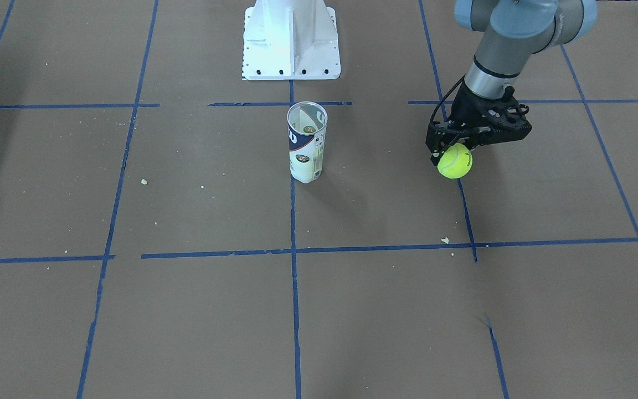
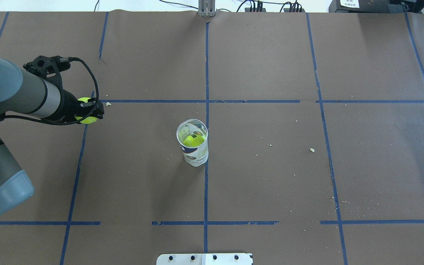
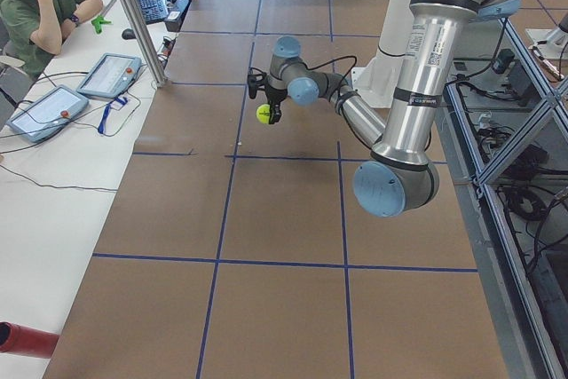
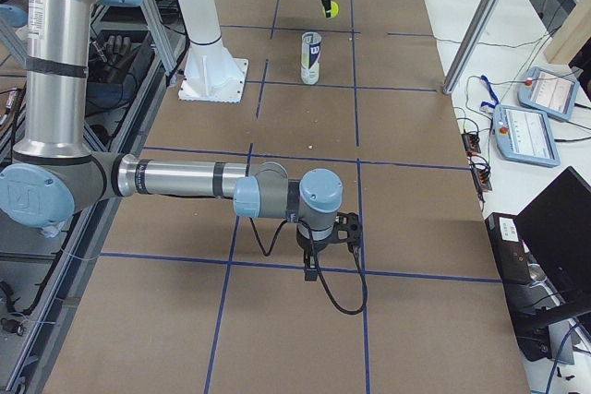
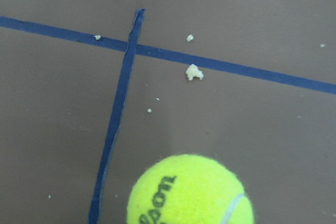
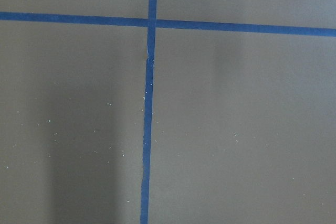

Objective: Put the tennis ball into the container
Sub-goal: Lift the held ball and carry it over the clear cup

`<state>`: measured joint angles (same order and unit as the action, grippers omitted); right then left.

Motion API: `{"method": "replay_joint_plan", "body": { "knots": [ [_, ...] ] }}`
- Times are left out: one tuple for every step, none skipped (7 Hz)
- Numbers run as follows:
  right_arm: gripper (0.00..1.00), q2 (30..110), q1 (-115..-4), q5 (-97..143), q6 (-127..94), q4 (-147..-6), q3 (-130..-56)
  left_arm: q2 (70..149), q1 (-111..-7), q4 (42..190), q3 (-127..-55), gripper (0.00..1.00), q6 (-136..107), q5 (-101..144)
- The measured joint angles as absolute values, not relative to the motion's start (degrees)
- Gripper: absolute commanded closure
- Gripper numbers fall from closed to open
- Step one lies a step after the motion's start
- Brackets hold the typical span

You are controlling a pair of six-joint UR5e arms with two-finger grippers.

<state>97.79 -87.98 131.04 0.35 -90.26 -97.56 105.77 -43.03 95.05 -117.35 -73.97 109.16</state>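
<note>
We note bright, even light from above; brown desk [image 1: 186,310] matte. Container [image 1: 307,145] casts soft, faint shadow toward operator-side desk edge. We see broad dim patch near desk edge on robot's right. White robot base [image 1: 291,39] nearly blown out. Left wrist view: tennis ball [image 5: 190,192] sharp, colour saturated. Right wrist view: faint vertical shadow bands.

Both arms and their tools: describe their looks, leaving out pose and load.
Both arms are silver-grey metal tubes with rounded pale blue-grey joint caps. The left arm ends in a black, open-framed left tool; the right arm carries a similar black right tool. A black cable loops off each wrist.
</note>
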Motion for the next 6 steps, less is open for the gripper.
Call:
{"method": "replay_joint_plan", "body": {
  "knots": [
    [0.0, 97.78, -87.98, 131.05, 0.35, -90.26, -97.56, 109.69, -43.79, 87.94, -120.26, 0.83, -74.35, 109.42],
    [0.0, 97.79, -87.98, 131.05, 0.35, -90.26, -97.56, 115.05, -43.89, 80.54, -121.93, 0.82, -75.88, 110.34],
    [0.0, 97.79, -87.98, 131.04, 0.35, -90.26, -97.56, 120.17, -43.02, 75.45, -122.43, 0.79, -79.45, 111.77],
    [0.0, 97.79, -87.98, 131.05, 0.35, -90.26, -97.56, 124.37, -40.81, 73.27, -122.12, 0.77, -83.83, 112.47],
    [0.0, 97.79, -87.98, 131.05, 0.35, -90.26, -97.56, 128.98, -37.97, 71.85, -120.64, 0.76, -87.89, 112.69],
    [0.0, 97.81, -87.98, 131.05, 0.35, -90.26, -97.56, 133.9, -35.51, 70.13, -117.92, 0.75, -90.68, 112.71]
  ]
}}
